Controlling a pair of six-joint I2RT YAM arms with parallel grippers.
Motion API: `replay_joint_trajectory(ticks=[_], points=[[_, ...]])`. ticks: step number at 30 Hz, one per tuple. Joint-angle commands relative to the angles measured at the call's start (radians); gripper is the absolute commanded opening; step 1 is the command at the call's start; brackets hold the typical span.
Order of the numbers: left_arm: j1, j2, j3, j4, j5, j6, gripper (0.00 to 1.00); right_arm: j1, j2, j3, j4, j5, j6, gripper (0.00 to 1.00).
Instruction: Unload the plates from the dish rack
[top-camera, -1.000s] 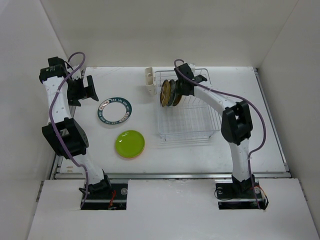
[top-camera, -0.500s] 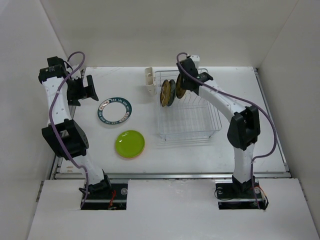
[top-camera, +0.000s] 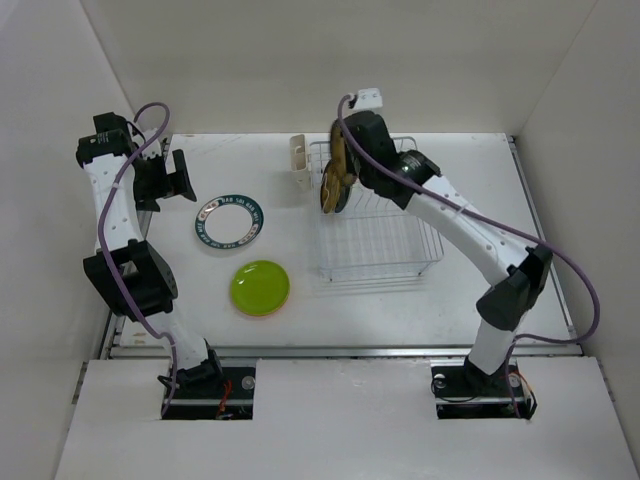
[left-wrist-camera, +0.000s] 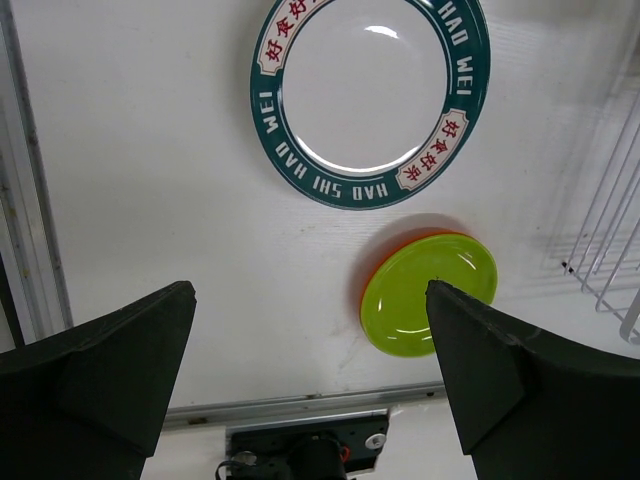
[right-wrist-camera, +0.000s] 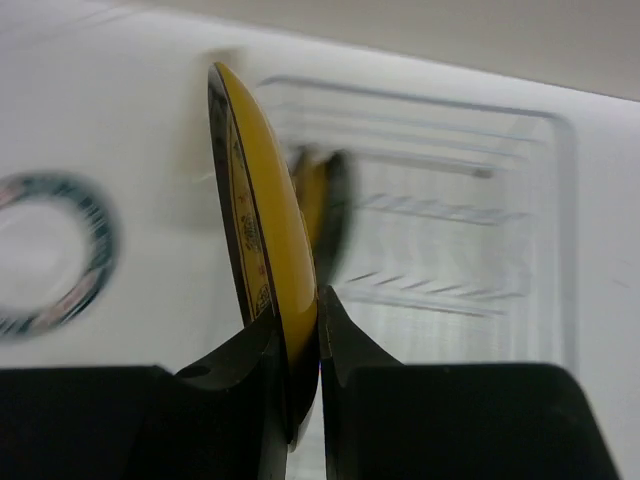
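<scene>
My right gripper (right-wrist-camera: 302, 350) is shut on the rim of an amber-yellow patterned plate (right-wrist-camera: 262, 250) and holds it on edge above the white wire dish rack (top-camera: 385, 245). In the top view that plate (top-camera: 340, 153) is raised over the rack's left end. Two more plates stand in the rack's slots below it. A white plate with a teal rim (top-camera: 230, 221) and a lime green plate (top-camera: 261, 287) stacked on an orange one lie flat on the table. My left gripper (top-camera: 176, 176) is open and empty, high at the far left.
A small white cutlery cup (top-camera: 298, 161) hangs on the rack's left side. White walls close in the table on three sides. A metal rail (top-camera: 340, 351) runs along the table's near edge.
My right gripper has lifted the amber-yellow plate up out of the rack slots and the arm has risen. The left arm has not moved.
</scene>
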Motion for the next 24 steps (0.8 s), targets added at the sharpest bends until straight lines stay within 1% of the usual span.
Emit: replay_joint_trajectory(ticks=[1, 2, 3, 5, 6, 7, 9, 10, 11, 13, 16, 19, 22, 24], points=[[0.005, -0.053, 0.002, -0.009, -0.017, -0.003, 1.0, 0.083, -0.054, -0.076, 0.123, -0.544, -0.159, 0.0], [0.005, -0.053, 0.002, 0.0, -0.033, -0.003, 1.0, 0.095, -0.054, -0.1, 0.143, -0.691, -0.172, 0.0], [0.005, -0.053, 0.002, 0.0, -0.043, -0.003, 1.0, 0.12, -0.045, -0.135, 0.163, -0.884, -0.172, 0.0], [0.005, -0.064, -0.007, 0.0, -0.059, -0.003, 1.0, 0.131, 0.027, -0.125, 0.157, -0.994, -0.172, 0.0], [0.005, -0.064, -0.007, 0.0, -0.07, -0.003, 1.0, 0.143, 0.061, -0.078, 0.134, -1.051, -0.172, 0.0], [0.005, -0.064, -0.007, 0.0, -0.07, -0.003, 1.0, 0.143, 0.136, -0.045, 0.079, -1.073, -0.172, 0.0], [0.005, -0.064, -0.007, -0.009, -0.079, -0.003, 1.0, 0.143, 0.21, 0.028, 0.02, -1.099, -0.183, 0.0], [0.005, -0.064, -0.007, -0.009, -0.079, -0.003, 1.0, 0.143, 0.242, 0.094, -0.003, -1.111, -0.183, 0.0], [0.005, -0.064, -0.007, -0.009, -0.079, -0.003, 1.0, 0.143, 0.286, 0.11, -0.014, -1.127, -0.183, 0.0], [0.005, -0.064, -0.007, -0.009, -0.079, -0.003, 1.0, 0.143, 0.313, 0.11, 0.017, -1.165, -0.183, 0.0], [0.005, -0.073, -0.007, -0.009, -0.07, -0.003, 1.0, 0.143, 0.363, 0.11, 0.026, -1.165, -0.183, 0.0], [0.005, -0.082, -0.027, -0.009, -0.089, 0.008, 1.0, 0.143, 0.397, 0.11, -0.017, -1.144, -0.194, 0.0], [0.005, -0.072, -0.027, -0.009, -0.1, 0.017, 1.0, 0.152, 0.418, 0.073, -0.026, -1.154, -0.203, 0.0], [0.005, -0.063, 0.007, -0.018, -0.088, 0.017, 1.0, 0.152, 0.419, 0.04, -0.017, -1.154, -0.203, 0.0]])
